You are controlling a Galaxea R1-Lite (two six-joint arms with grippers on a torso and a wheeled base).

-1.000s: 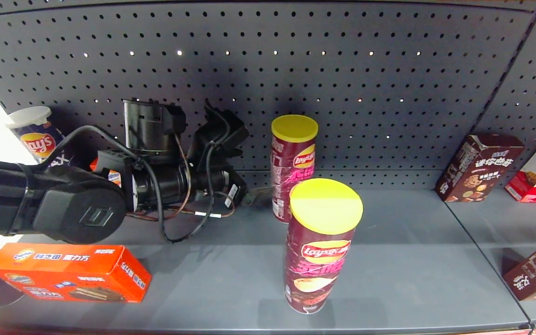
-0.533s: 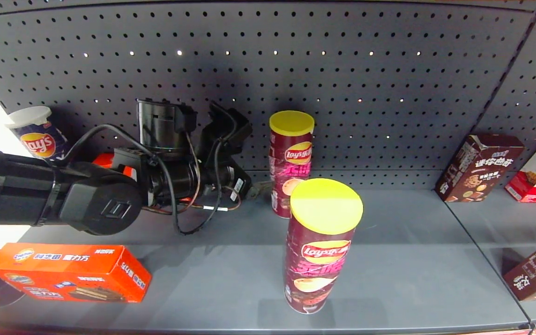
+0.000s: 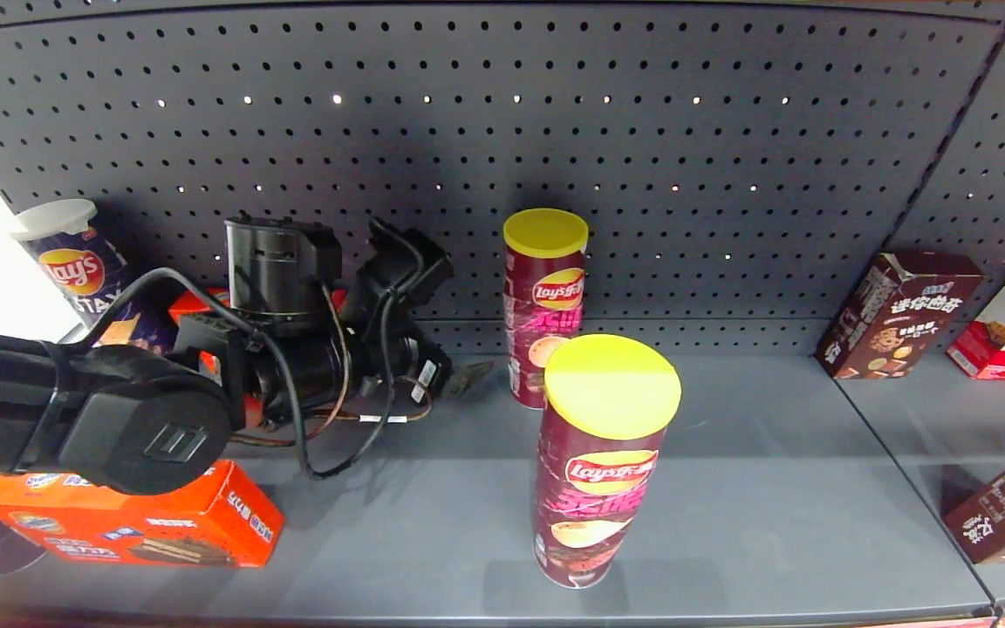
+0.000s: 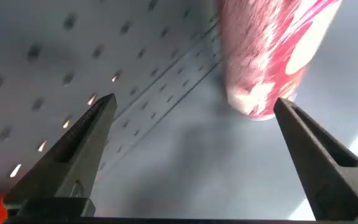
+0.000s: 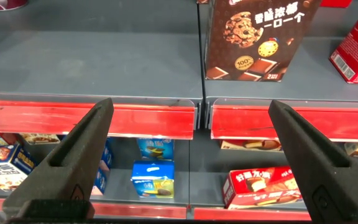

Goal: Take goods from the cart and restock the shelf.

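Standing wide open with nothing in it, the left claw (image 4: 194, 102) sits low over the shelf (image 3: 773, 488) close to the pegboard (image 3: 642, 131), its tips pointing toward three o'clock in the head view. Just past those tips, at about three o'clock and apart from them, the rear can (image 3: 544, 305) stands upright on the shelf against the pegboard, its long axis vertical and its yellow lid up. In the left wrist view the can's lower end (image 4: 272, 56) hangs beyond the spread fingers, not between them. It looks delivered, so the next move probably turns on that gap. With the can dead ahead of the claw, a straight pull back toward nine o'clock should clear it, while any sideways swing risks tipping a tall, narrow can. A front can (image 3: 603, 462) of the same kind stands upright at about five o'clock from the claw, nearer the shelf edge. An orange box (image 3: 136, 523) lies flat at about eight o'clock and a blue can (image 3: 75, 262) stands at ten o'clock. The left arm is plainly the nearer one. The right claw (image 5: 191, 106), also spread wide and empty, faces lower shelves beneath a brown box (image 5: 253, 40).
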